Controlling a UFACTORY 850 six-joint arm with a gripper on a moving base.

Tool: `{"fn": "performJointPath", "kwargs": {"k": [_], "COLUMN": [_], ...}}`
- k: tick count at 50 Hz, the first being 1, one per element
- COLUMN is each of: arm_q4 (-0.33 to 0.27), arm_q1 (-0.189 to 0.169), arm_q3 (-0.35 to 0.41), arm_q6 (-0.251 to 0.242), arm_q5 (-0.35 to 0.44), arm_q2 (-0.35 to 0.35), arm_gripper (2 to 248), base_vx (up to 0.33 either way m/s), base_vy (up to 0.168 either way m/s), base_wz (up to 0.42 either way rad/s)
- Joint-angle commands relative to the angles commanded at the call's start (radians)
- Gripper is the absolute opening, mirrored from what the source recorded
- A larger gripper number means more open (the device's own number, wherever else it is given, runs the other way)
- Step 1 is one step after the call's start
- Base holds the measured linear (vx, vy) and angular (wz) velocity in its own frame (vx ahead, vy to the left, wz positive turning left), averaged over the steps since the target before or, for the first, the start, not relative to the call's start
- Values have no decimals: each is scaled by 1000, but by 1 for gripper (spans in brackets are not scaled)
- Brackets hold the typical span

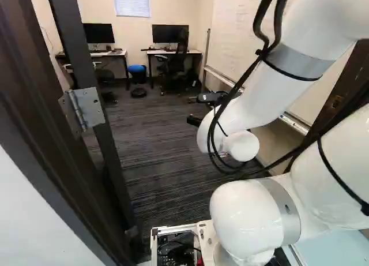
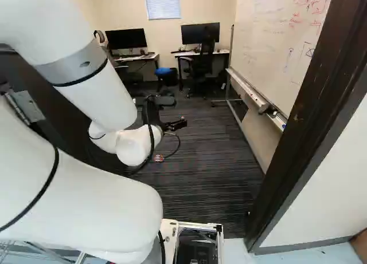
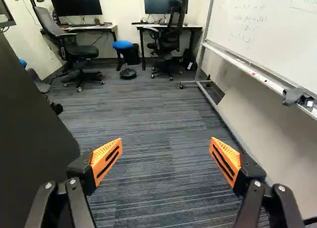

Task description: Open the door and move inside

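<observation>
A robot's claw (image 3: 166, 144) hangs beyond the doorway (image 2: 322, 98), spread wide and gripping nothing, likely because the door (image 3: 29, 139) already stands open beside it and the base (image 2: 170, 232) need only roll onto the carpet (image 3: 153, 119) ahead.

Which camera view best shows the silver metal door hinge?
The left base view: the hinge appears large and uncovered there. The right base view catches only part, beside the white arm; the wrist view shows none.

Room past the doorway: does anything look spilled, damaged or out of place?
Nothing looks spilled or damaged, and the door stands open. One mild oddity: a dark item, perhaps a cloth, droops over the edge of the whiteboard tray.
</observation>
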Motion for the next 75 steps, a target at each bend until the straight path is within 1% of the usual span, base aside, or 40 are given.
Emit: {"fn": "performJointPath", "kwargs": {"k": [42,75], "arm_q4": [0,0], "arm_q1": [0,0], "arm_q3": [0,0], "arm_q6": [0,0], "arm_q5": [0,0], "arm_q2": [0,0], "arm_gripper": [247,247], "base_vx": [119,113], "base_vy": [-1,-28], "base_wz": [-9,-8]}}
